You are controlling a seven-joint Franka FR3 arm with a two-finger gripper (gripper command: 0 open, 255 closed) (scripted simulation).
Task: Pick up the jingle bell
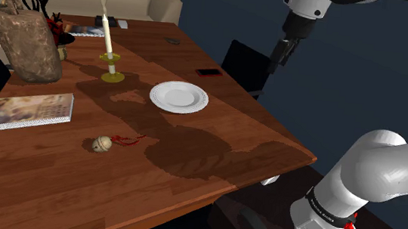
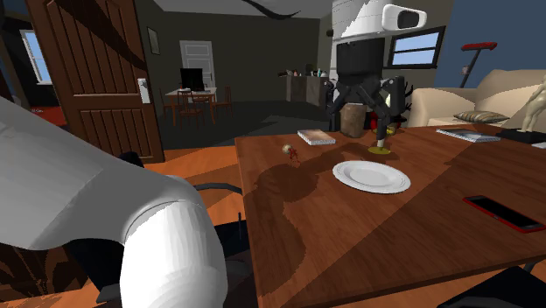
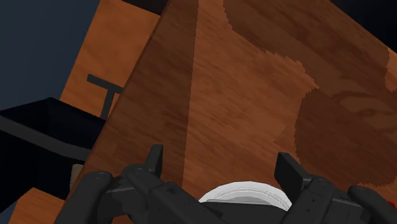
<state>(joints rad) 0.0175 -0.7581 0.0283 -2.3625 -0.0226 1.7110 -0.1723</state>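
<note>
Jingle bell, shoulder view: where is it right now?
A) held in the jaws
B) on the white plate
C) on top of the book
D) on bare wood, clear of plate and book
D: the jingle bell lies on the bare table, apart from the book and the white plate.

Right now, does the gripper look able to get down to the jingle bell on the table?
Probably yes. The gripper hangs open over the table edge; the jingle bell lies alone on bare wood, apart from the book and the plate. Nothing stands over it, though the reach is long.
</note>
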